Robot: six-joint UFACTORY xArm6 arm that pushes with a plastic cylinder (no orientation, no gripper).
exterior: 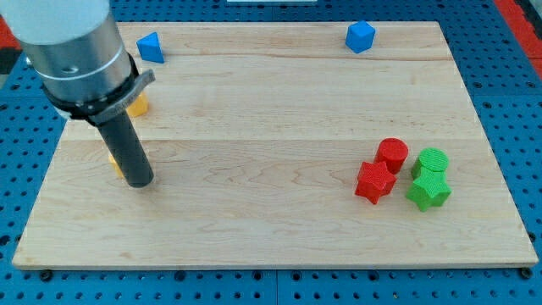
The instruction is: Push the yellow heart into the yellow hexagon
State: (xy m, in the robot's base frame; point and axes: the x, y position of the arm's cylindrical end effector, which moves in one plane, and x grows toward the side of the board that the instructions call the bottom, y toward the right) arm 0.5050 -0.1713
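1. My tip (pixel 140 182) rests on the wooden bench (pixel 271 212) near the view's left edge, at the foot of the dark rod that hangs from the grey arm housing (pixel 76 51).
2. There is no pincer on this arm, so nothing is clenched or released; the rod only touches the bench.
3. A yellow block (pixel 116 163) peeks out just to the view's left of the rod, touching or nearly touching it; so little shows that I cannot tell whether it is the heart or the hexagon.
4. A second yellow block (pixel 137 106) sits higher up, mostly hidden beneath the arm housing, its shape likewise unclear.
5. A blue block (pixel 150 46) lies near the view's top left corner, and a blue hexagon-like block (pixel 360 36) lies near the top edge, right of centre.
6. At the view's right, well apart from my tip, four blocks cluster: a red cylinder (pixel 392 153) touching a red star (pixel 374 181) below it, and a green cylinder (pixel 433 161) touching a green star (pixel 428 191) below it.
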